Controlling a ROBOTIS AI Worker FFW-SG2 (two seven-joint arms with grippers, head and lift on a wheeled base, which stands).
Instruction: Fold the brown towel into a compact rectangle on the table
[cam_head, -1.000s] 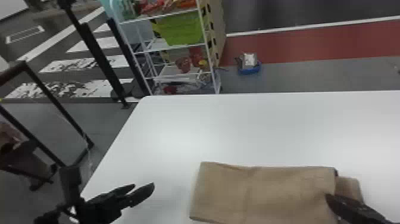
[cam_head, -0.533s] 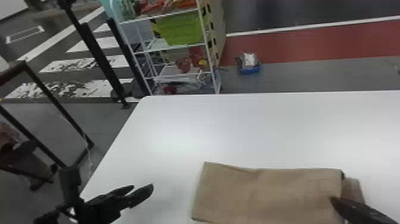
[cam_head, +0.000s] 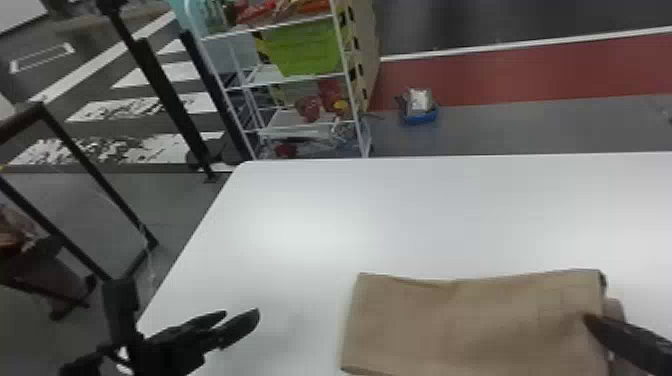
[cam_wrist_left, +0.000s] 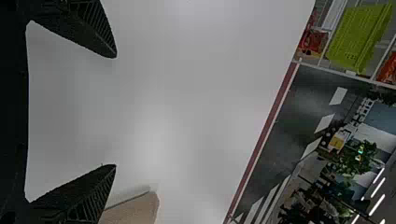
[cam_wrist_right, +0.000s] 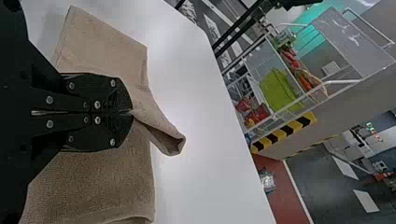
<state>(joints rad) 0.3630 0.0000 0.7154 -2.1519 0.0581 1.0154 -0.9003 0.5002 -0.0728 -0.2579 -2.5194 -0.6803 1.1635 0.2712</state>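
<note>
Brown towel (cam_head: 475, 325) lying partly folded on white table (cam_head: 400, 210), right gripper (cam_head: 592, 322) pinching a fold of it, left gripper (cam_head: 241, 315) hovering clear of the cloth, fingers spread.

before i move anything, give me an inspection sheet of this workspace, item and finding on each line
surface: white table, with the towel lying on it
job's things: brown towel, folded over but uneven, one corner sticking up by the right claw
clutter: green basket and red items on a rack beyond the table's far edge
left claw: open, beside the towel, not touching it
right claw: shut on the towel
cables: thin pale strand at the left; cannot tell whether it is a cable
surroundings: dark frame left of the table, red floor strip beyond it
</note>
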